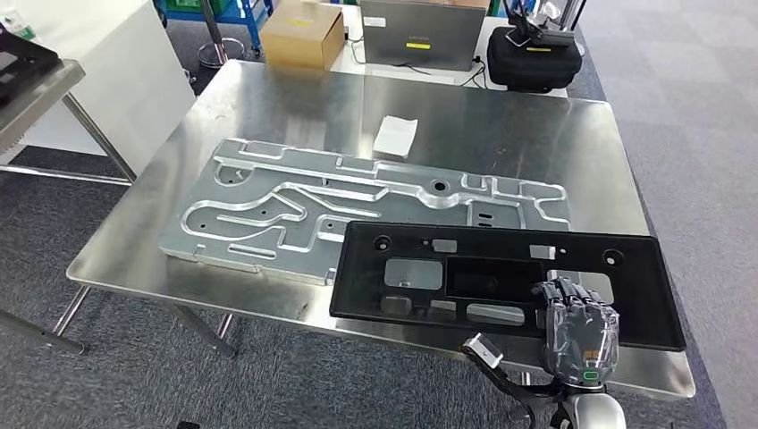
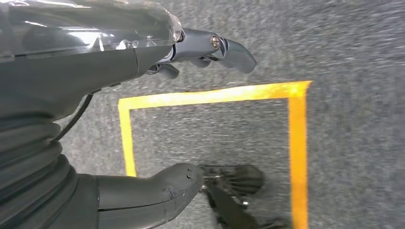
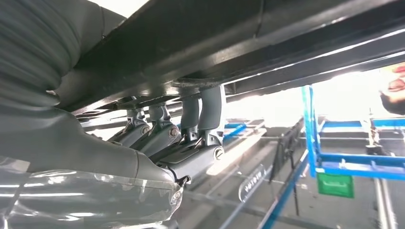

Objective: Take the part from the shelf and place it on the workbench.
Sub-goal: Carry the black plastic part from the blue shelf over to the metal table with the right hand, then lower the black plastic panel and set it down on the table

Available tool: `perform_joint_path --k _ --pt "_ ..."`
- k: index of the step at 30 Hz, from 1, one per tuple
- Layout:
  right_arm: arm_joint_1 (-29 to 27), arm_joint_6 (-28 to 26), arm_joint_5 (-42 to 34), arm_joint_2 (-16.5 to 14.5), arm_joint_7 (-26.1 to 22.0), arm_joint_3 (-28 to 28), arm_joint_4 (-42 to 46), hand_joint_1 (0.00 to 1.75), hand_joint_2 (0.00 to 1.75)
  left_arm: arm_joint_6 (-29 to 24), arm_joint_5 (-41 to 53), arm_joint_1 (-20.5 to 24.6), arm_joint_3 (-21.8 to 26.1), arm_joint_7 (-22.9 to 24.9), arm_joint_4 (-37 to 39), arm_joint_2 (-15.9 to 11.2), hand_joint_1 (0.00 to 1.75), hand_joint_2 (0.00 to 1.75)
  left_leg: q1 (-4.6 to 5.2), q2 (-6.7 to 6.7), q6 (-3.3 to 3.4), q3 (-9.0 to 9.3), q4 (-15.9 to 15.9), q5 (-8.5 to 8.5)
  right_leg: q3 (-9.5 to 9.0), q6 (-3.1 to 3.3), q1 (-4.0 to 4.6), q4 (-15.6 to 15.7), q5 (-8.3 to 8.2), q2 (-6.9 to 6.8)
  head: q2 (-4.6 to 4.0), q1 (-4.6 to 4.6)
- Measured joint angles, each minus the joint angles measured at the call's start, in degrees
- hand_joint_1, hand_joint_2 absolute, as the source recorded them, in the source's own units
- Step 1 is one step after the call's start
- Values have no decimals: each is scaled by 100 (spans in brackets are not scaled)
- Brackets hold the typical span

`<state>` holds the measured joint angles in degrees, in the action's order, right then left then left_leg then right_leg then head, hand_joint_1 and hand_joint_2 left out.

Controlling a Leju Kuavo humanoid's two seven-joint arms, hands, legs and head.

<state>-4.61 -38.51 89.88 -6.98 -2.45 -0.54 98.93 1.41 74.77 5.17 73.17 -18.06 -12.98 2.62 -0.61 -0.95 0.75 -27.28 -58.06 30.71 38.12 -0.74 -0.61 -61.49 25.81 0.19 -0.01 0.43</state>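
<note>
Black part (image 1: 501, 277) held above workbench (image 1: 501, 134), overlapping aluminium plate (image 1: 357, 201), white packet (image 1: 395, 137) behind

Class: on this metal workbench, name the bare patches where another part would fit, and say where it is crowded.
Free: the workbench strip behind the white pad, and the right rear corner. Crowded: the front, under the aluminium plate and the black part that the right hand grips.

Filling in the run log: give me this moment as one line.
part: black panel held above workbench, partly over metal plate | right hand: gripping panel's near edge | left hand: empty, over floor | release pending
</note>
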Motion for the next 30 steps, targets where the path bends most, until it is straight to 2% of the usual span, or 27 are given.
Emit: perform_joint_path --k 1,4,5,6,7,9,10,11,12,14,15,16,17,19,21,22,24,25,26,27,28,30 --pt "61 37 1 46 129 -87 -85 175 175 3 7 10 -5 -3 0 0 0 175 6 -3 -37 45 7 55 -15 38 16 108 -140 0 0 -1" --pt "286 125 -1 131 432 -328 -325 175 175 9 26 30 -27 -16 1 -4 0 175 11 -5 -141 158 -4 101 -123 158 17 175 -121 9 0 -1" --pt "397 148 -9 153 523 -403 -410 175 175 8 41 37 -33 -19 2 -5 0 175 7 3 -161 125 -119 114 -183 196 7 211 -106 11 0 -7" --pt "526 174 -30 171 607 -476 -512 175 175 5 61 49 -39 -20 2 -8 0 175 -2 14 -179 6 -343 176 -240 231 2 239 -84 15 0 -19" --pt "659 207 -65 191 675 -535 -619 175 175 1 84 59 -44 -21 2 -10 0 175 -8 26 -195 -192 -670 277 -287 259 2 255 -54 14 0 -30" --pt "947 343 -218 245 757 -615 -896 175 175 -2 139 65 -67 -24 2 -19 0 175 -7 41 -226 -692 -1353 562 -360 294 17 260 26 20 1 -44" --pt "1100 438 -323 272 773 -635 -1053 175 175 -1 168 62 -89 -26 2 -22 0 175 -7 44 -228 -882 -1518 643 -404 299 27 260 67 26 1 -46" --pt "1270 552 -440 301 780 -650 -1240 175 175 5 195 60 -119 -28 2 -27 0 175 -5 46 -218 -994 -1503 602 -459 301 39 259 112 32 1 -47" --pt "1458 666 -544 327 787 -661 -1437 175 175 15 220 59 -149 -29 2 -32 0 175 -1 48 -195 -1017 -1295 401 -524 300 52 259 159 38 1 -49" --pt "1880 873 -672 371 796 -691 -1858 175 175 39 261 62 -197 -29 2 -57 0 175 26 56 -116 -942 -613 -250 -651 295 76 257 249 43 0 -39" --pt "2103 963 -697 386 803 -717 -2068 175 175 54 286 69 -215 -29 2 -70 0 175 47 62 -78 -907 -337 -486 -675 283 83 256 277 52 0 -31" --pt "2317 1047 -705 397 811 -752 -2277 175 175 65 306 76 -236 -26 2 -85 0 175 70 66 -47 -902 -182 -638 -674 265 85 255 294 59 0 -20" --pt "2511 1119 -703 404 819 -791 -2482 175 175 75 319 84 -263 -22 2 -96 0 175 90 66 -28 -919 -147 -665 -658 241 82 257 301 65 1 -9" --pt "2838 1222 -685 408 835 -873 -2824 175 175 85 332 105 -314 -12 2 -108 0 175 70 63 10 -900 -82 -727 -646 181 85 268 329 63 1 -9" --pt "3096 1274 -663 408 846 -934 -3092 175 175 86 344 130 -347 -6 2 -110 0 175 20 63 47 -828 10 -748 -570 114 89 73 468 48 1 12" --pt "3210 1304 -657 407 858 -961 -3212 175 175 86 357 142 -360 -1 2 -109 0 175 7 64 59 -797 41 -750 -435 83 72 -192 599 39 1 24" --pt "3418 1387 -653 404 888 -1018 -3476 175 175 86 384 168 -392 13 2 -106 0 175 0 62 74 -779 48 -735 -7 25 29 -917 850 27 1 38" --pt "3492 1429 -651 403 905 -1045 -3616 175 175 86 393 176 -409 23 2 -104 0 175 -4 57 74 -775 42 -723 176 1 4 -1167 872 20 1 38" --pt "3546 1455 -650 403 916 -1066 -3744 175 175 86 397 181 -425 30 2 -103 0 175 -11 50 67 -770 33 -709 270 -19 -19 -1229 786 14 1 39" --pt "3595 1468 -648 403 925 -1082 -3855 175 175 86 398 182 -439 36 2 -102 0 175 -20 41 52 -763 15 -689 250 -36 -41 -1066 594 9 1 40" --pt "3646 1471 -647 403 933 -1097 -3949 175 175 86 397 183 -450 39 2 -101 0 175 -30 32 29 -756 -12 -664 128 -50 -61 -715 336 2 1 41" --pt "3754 1465 -647 399 939 -1122 -4088 175 175 86 396 189 -461 41 2 -104 0 175 -28 22 -34 -764 -73 -612 -144 -48 -66 -52 29 -4 1 39"
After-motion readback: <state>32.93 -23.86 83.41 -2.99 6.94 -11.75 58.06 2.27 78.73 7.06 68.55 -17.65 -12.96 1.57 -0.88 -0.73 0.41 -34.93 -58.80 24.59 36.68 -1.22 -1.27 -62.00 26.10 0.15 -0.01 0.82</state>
